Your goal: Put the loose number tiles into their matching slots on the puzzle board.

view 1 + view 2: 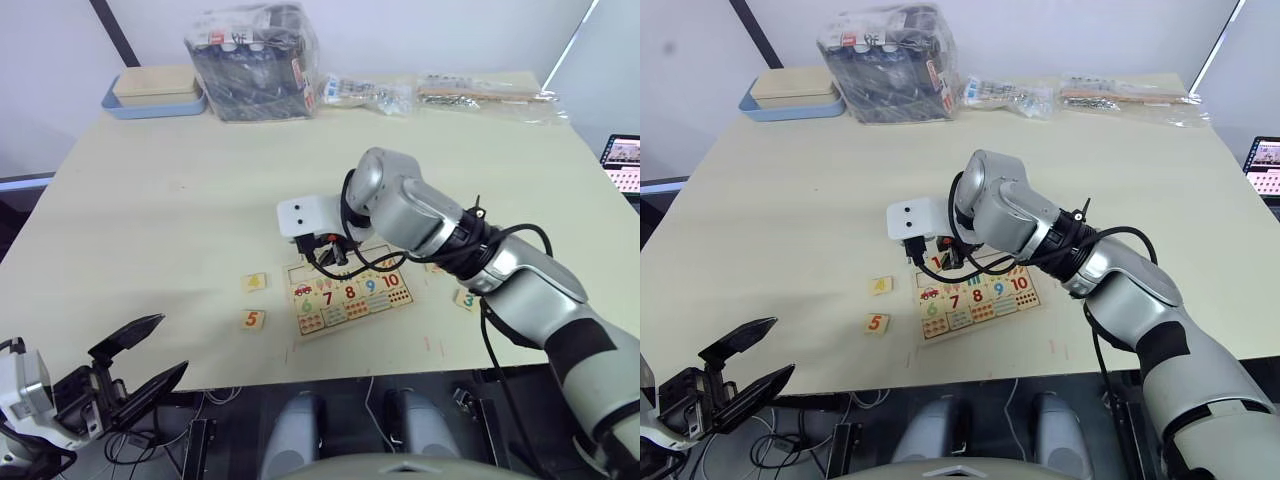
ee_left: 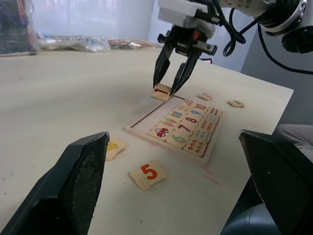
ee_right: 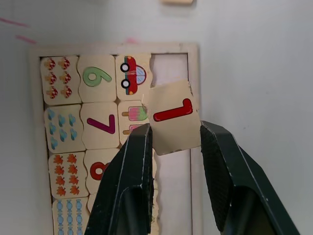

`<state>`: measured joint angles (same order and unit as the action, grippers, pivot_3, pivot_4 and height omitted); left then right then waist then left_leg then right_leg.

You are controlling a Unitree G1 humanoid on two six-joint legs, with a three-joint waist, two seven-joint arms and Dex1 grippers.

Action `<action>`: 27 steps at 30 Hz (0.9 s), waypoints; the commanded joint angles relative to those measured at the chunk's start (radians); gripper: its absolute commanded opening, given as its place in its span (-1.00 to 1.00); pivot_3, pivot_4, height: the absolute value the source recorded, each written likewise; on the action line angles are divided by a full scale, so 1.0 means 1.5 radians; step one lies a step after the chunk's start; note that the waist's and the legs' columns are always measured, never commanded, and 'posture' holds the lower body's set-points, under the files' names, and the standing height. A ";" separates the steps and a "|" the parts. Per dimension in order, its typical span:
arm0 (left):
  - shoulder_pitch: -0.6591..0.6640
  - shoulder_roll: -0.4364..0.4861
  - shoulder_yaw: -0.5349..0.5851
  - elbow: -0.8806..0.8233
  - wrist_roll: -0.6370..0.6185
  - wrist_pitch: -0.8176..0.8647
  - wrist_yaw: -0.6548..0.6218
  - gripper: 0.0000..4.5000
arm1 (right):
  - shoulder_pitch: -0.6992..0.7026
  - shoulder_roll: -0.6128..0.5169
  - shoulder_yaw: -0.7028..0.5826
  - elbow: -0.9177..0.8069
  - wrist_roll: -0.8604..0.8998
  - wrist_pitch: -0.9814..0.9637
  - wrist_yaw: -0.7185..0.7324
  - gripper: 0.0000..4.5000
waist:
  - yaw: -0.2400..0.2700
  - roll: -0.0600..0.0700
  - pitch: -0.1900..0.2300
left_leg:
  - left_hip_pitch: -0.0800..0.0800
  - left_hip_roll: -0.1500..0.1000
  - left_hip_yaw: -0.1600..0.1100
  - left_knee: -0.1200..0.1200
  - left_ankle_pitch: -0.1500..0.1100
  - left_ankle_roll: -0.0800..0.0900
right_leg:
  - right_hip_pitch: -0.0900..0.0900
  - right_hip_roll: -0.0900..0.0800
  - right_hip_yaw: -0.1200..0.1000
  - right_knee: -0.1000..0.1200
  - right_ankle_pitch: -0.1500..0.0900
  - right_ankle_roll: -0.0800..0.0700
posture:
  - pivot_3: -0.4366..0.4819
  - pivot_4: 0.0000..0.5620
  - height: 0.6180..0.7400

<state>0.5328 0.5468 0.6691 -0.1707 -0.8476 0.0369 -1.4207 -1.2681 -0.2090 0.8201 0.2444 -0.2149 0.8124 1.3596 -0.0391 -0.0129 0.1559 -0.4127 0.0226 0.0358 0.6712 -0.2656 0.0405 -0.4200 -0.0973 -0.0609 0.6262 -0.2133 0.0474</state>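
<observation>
- The right gripper [image 2: 171,90] pinches the 1 tile [image 3: 172,116] between its two fingers and holds it over the far end of the board [image 1: 347,292]; it looks to hang above the board, though contact is hard to judge.
- Below the tile runs the empty row of slots [image 3: 171,186], so the tile seems lined up for its own corner slot, beside the car picture.
- The tile sits a little skewed against the row; I judge it needs squaring before it drops in.
- The left gripper [image 1: 135,365] hangs open and empty off the near table edge, clear of the work.
- The 5 tile [image 1: 253,320] and 4 tile [image 1: 255,282] lie loose left of the board; the 3 tile [image 1: 467,298] lies to its right.
</observation>
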 commanded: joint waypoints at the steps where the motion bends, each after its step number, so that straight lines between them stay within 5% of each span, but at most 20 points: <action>1: 0.007 0.009 0.023 -0.010 -0.004 -0.005 0.003 1.00 | -0.020 0.025 0.009 0.023 -0.010 -0.011 -0.014 -0.62 | 0.000 0.000 0.000 | 0.000 0.000 0.000 0.000 0.000 0.000 | 0.000 0.000 0.000 0.000 0.000 0.000 | -0.05 -0.47 1.00; 27: 0.023 0.013 0.018 -0.049 -0.002 0.009 0.041 1.00 | -0.049 0.150 -0.009 0.213 -0.015 -0.051 -0.063 -0.62 | -0.001 0.000 0.000 | 0.000 0.003 -0.003 -0.001 0.002 -0.003 | 0.000 0.005 0.000 0.000 0.000 -0.001 | -0.05 -0.47 1.00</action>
<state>0.5539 0.5589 0.6683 -0.2200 -0.8463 0.0538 -1.3581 -1.3064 0.0066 0.8421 0.5732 -0.2322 0.7383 1.2699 -0.0412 -0.0125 0.1563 -0.4128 0.0269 0.0315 0.6701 -0.2634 0.0367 -0.4201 -0.0891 -0.0607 0.6264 -0.2131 0.0462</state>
